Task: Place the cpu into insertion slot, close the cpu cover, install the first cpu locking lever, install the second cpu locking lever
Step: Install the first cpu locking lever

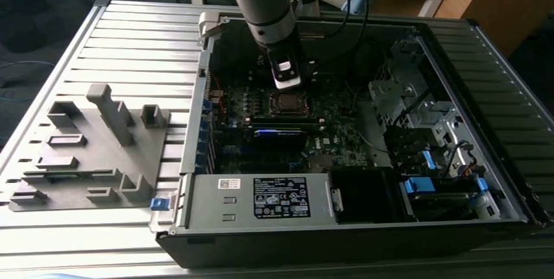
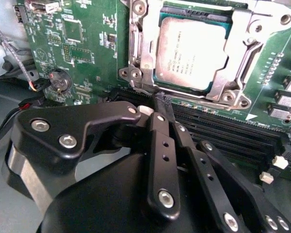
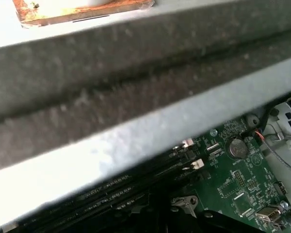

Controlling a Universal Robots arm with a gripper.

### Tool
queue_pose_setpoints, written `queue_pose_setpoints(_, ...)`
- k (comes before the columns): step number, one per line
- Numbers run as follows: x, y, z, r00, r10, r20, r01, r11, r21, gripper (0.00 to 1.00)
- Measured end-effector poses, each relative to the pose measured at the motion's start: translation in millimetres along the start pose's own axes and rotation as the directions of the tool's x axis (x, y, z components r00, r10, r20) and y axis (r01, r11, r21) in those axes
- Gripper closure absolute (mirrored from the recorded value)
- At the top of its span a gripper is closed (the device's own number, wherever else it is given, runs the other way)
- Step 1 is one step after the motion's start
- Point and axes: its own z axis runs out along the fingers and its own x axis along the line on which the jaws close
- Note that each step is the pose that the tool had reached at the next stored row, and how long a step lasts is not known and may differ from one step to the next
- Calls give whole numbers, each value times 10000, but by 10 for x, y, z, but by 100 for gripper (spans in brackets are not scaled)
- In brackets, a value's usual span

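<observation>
On the slatted table (image 1: 130, 39), inside the open computer case (image 1: 346, 227), your cpu (image 2: 191, 51) sits in the insertion slot (image 2: 196, 12), the cpu cover (image 2: 242, 53) looks lowered, the gripper (image 2: 163, 101) is clenched empty beside it, and you can't tell whether the locking levers are latched

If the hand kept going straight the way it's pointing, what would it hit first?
Most likely the near edge of the cpu cover, the silver frame around the cpu. In the second wrist view the hand ends right at it. Contact is unclear.
</observation>
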Motion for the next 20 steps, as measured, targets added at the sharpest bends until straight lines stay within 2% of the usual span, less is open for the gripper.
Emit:
queue_pose_setpoints(12,-44,11,26,10000,30,8,-30,10000,2,89)
queue_pose_setpoints(20,-62,34,-46,10000,31,9,-31,10000,0,89)
